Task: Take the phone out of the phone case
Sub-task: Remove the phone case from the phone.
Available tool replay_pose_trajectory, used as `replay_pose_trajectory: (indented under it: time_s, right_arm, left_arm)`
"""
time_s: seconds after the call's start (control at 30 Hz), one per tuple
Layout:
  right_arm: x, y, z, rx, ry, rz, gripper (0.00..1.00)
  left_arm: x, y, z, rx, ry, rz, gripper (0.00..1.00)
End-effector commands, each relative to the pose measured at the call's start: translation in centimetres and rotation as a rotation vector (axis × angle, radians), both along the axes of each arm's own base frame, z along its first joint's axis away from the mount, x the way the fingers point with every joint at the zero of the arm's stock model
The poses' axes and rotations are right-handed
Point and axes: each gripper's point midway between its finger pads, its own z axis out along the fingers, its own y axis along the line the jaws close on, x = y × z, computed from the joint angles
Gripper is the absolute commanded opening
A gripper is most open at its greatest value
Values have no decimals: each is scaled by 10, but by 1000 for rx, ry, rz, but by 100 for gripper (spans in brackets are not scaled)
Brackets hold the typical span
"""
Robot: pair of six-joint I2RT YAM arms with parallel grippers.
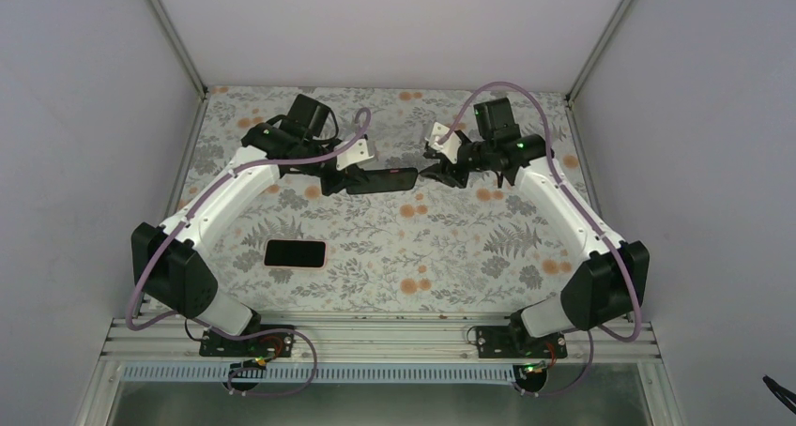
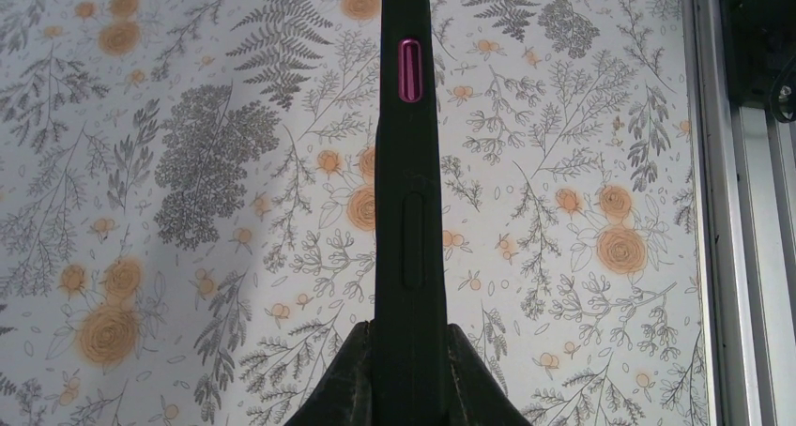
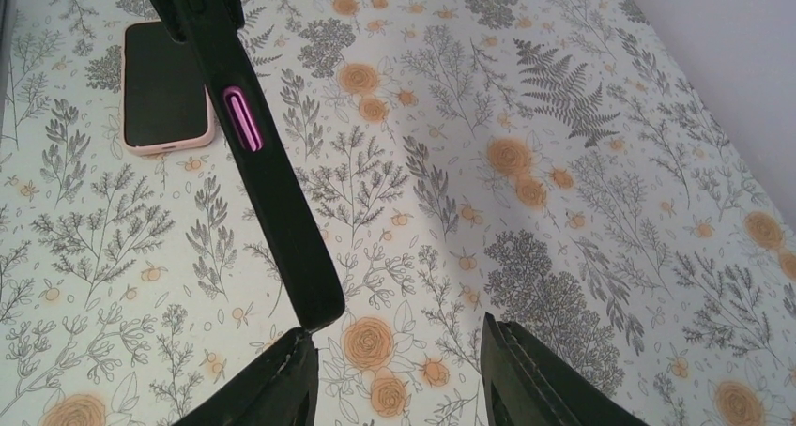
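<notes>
Your left gripper (image 1: 340,184) clamps the black case (image 1: 383,180) edge-on above the table (image 1: 422,257). Your right gripper (image 3: 399,370) gapes wide, holding nothing. The case's free end sits just ahead of one finger (image 3: 272,379) — unclamped — while the phone (image 1: 295,253) lies flat on the table.

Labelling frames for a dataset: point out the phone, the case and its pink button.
phone (image 1: 295,253), top view, screen middle
case (image 2: 410,163), left wrist view, side edge
pink button (image 2: 410,69), left wrist view, its middle

Lab test cell: plain white enclosure walls (image 1: 84,116), aluminium frame rail (image 1: 375,337), floral-covered table (image 1: 394,248).
</notes>
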Motion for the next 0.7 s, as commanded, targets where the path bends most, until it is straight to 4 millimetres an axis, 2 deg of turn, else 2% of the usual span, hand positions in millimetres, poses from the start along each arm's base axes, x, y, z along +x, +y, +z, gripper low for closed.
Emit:
replay_pose_trajectory:
  time_s: [0.0, 0.47, 0.67]
  right_arm:
    - [0, 11, 10, 37, 2, 42, 46]
    - [4, 15, 8, 41, 8, 46, 46]
    - [17, 22, 8, 46, -13, 25, 44]
  left_arm:
    - [1, -8, 21, -67, -48, -32, 2]
    - [-3, -9, 22, -78, -36, -49, 2]
    - [-19, -14, 25, -110, 3, -108, 2]
